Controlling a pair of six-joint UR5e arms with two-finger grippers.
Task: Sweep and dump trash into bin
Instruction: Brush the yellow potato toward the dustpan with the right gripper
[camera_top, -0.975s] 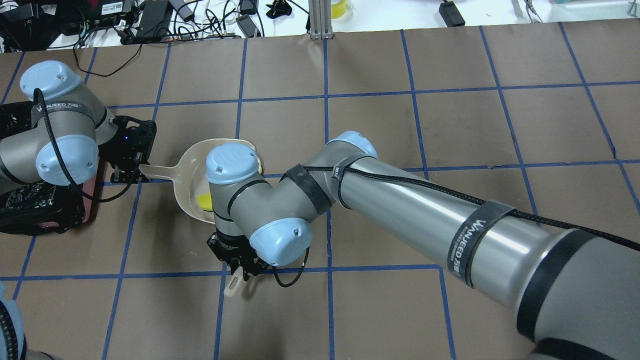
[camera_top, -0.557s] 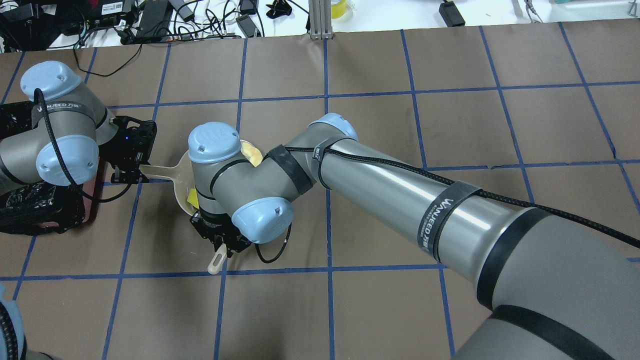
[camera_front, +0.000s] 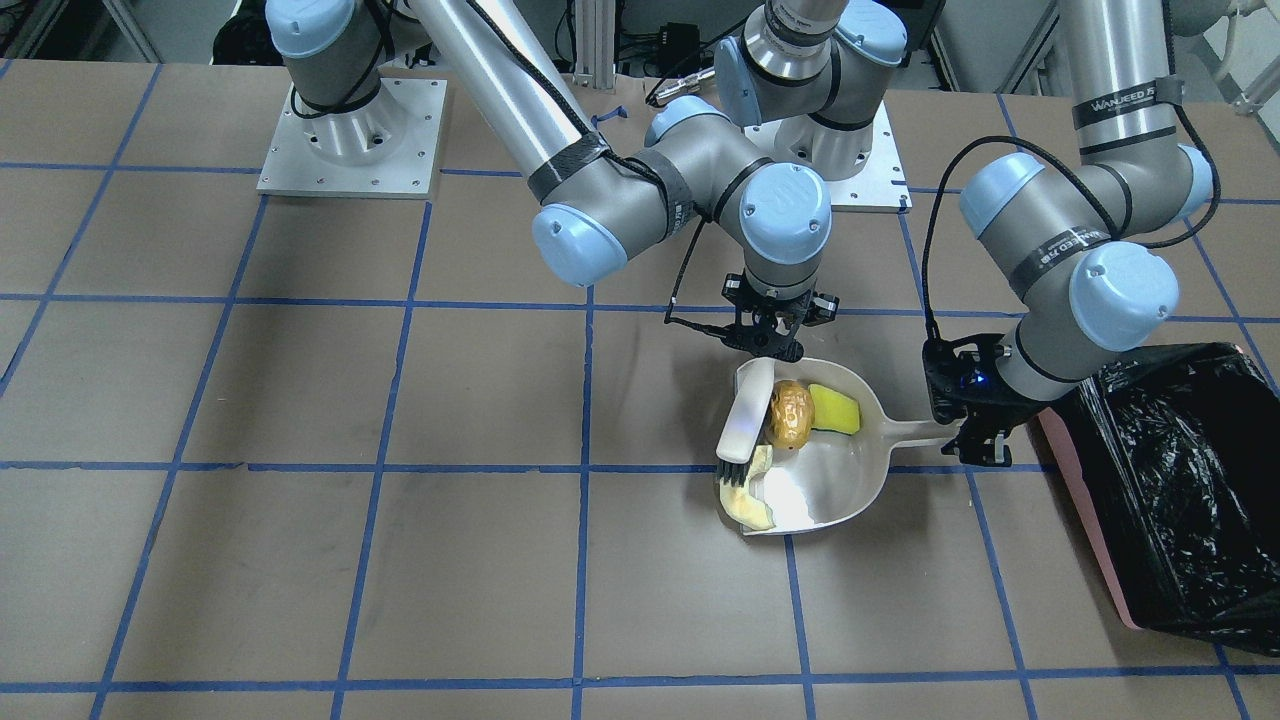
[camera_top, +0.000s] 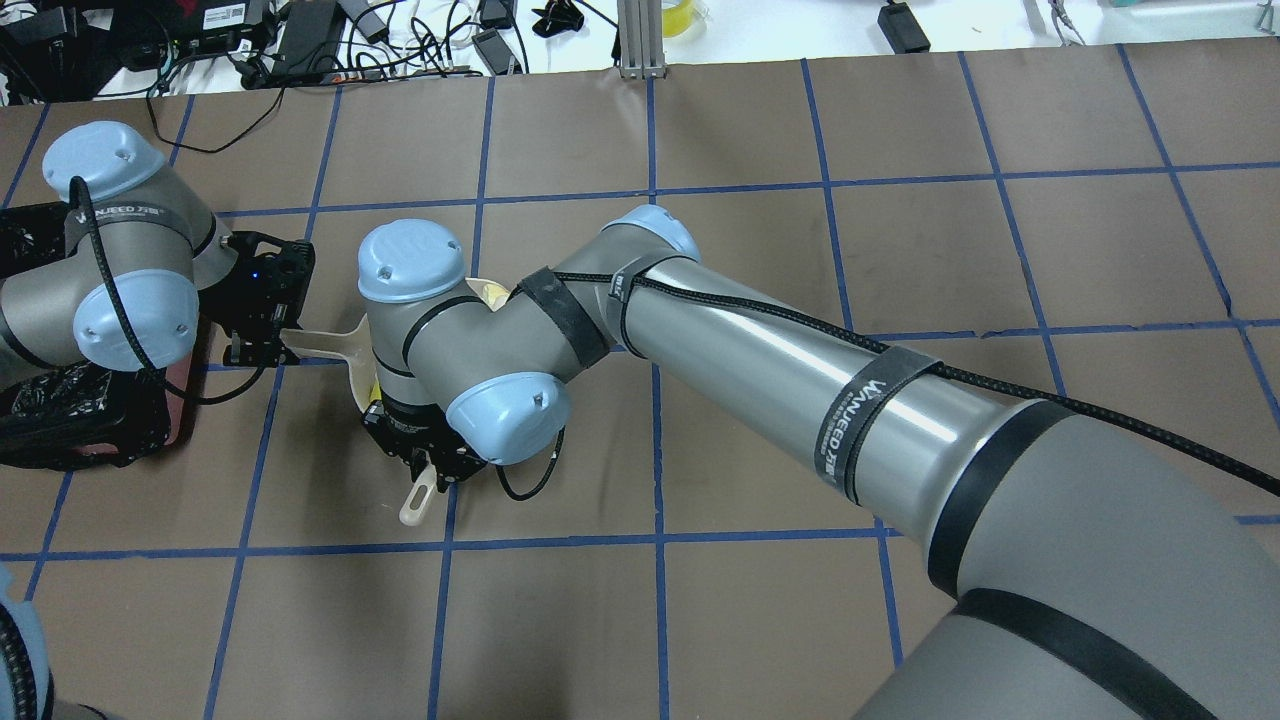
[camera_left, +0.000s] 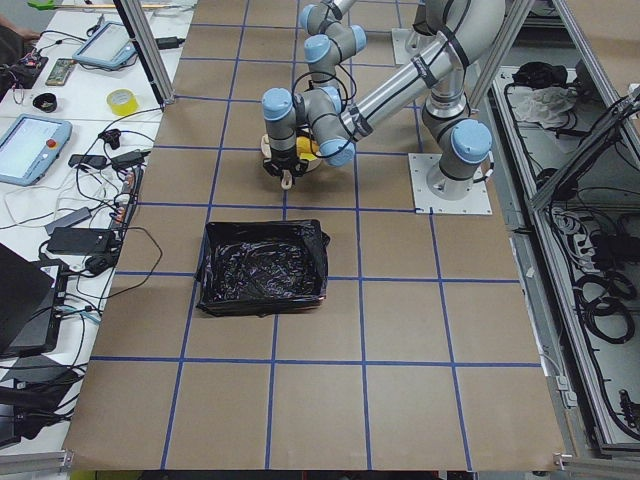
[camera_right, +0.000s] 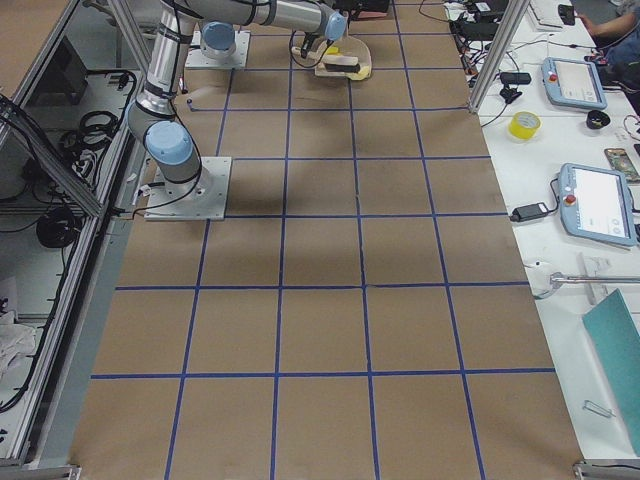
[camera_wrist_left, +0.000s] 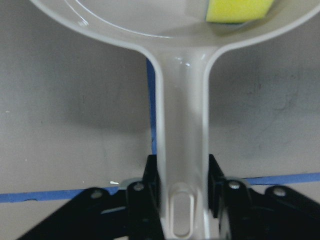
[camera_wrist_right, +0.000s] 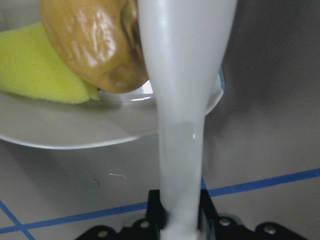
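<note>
The beige dustpan (camera_front: 835, 480) lies on the table; my left gripper (camera_front: 968, 432) is shut on its handle (camera_wrist_left: 182, 145). My right gripper (camera_front: 768, 345) is shut on the white brush (camera_front: 745, 420), whose bristles rest inside the pan. The orange-brown lumpy oval (camera_front: 790, 415) and the yellow wedge (camera_front: 836, 410) lie at the pan's back; the oval touches the brush. The pale crescent slice (camera_front: 755, 495) lies at the pan's open lip. The bin (camera_front: 1080, 490), pink with a black bag (camera_front: 1180, 470), stands just beyond the left gripper. In the overhead view the right arm hides most of the pan; the brush handle (camera_top: 417, 497) sticks out.
The table is brown paper with blue tape grid lines (camera_front: 580, 470). The arm bases (camera_front: 350, 140) are at the robot's side of the table. Cables and electronics (camera_top: 300, 40) lie beyond the far table edge.
My right gripper has moved with the brush to the left and away from the robot, over the pan toward its handle side. The left gripper and the dustpan have stayed still.
</note>
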